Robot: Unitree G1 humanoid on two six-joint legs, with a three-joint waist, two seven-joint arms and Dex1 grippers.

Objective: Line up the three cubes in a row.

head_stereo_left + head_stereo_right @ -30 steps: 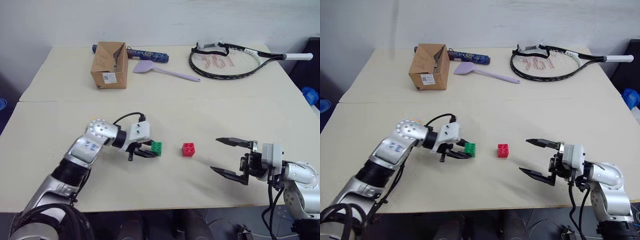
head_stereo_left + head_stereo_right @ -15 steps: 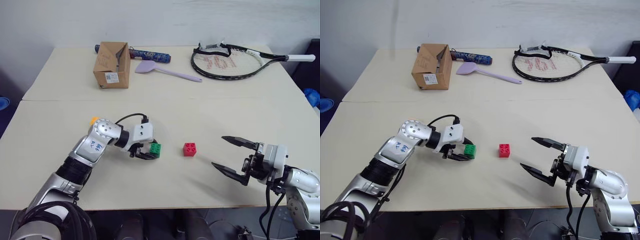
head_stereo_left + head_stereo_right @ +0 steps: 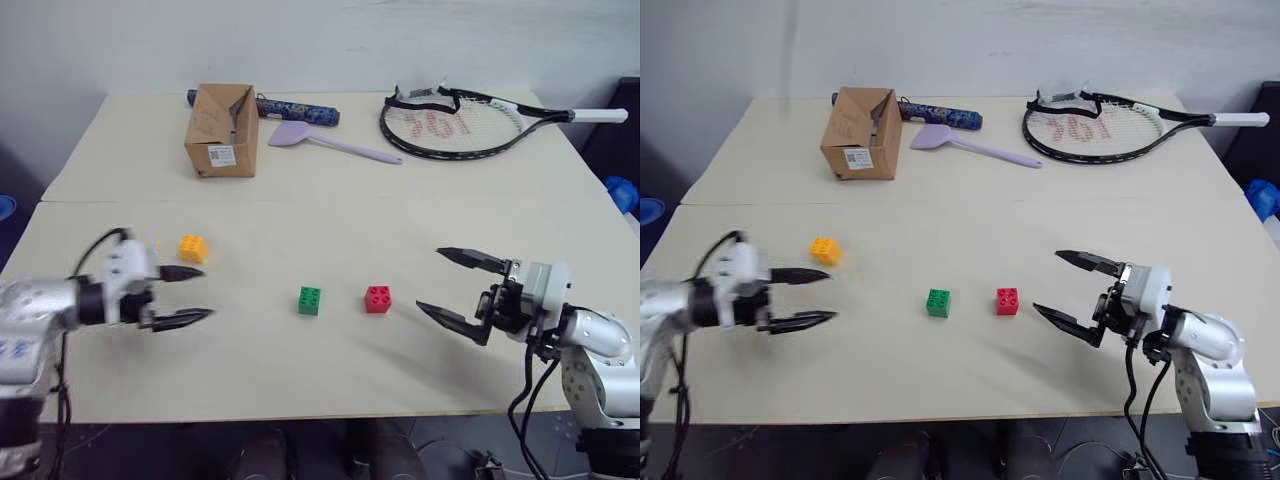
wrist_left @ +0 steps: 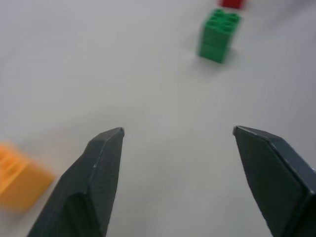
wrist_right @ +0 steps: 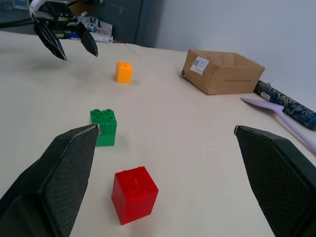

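1. The right gripper (image 3: 455, 292) hangs at the near right of the table (image 3: 330, 385), its two black fingers spread wide and holding nothing. It points left toward the cubes, so I judge it is waiting for its turn and not working now.

2. The left gripper (image 3: 192, 294) is at the near left, also with the fingers apart and empty. It hovers just beside the yellow-orange cube (image 3: 193, 248), a little nearer than the cube, and it does not touch it. I think this cube is its next target.

3. The green cube (image 3: 310, 300) and the red cube (image 3: 378, 299) stand on the table in the middle, near each other but apart, at about the same depth. They look like the beginning of the row, green on the left and red on the right.

4. The yellow-orange cube lies farther away and well to the left of the green one, so it is out of line. Nothing stands between it and the free place left of the green cube.

5. Far on the table are a cardboard box (image 3: 221, 130), a dark patterned tube (image 3: 295, 108) behind it, a lilac spatula (image 3: 330, 142) and a racket (image 3: 455, 120). All are well apart from the cubes and block nothing.
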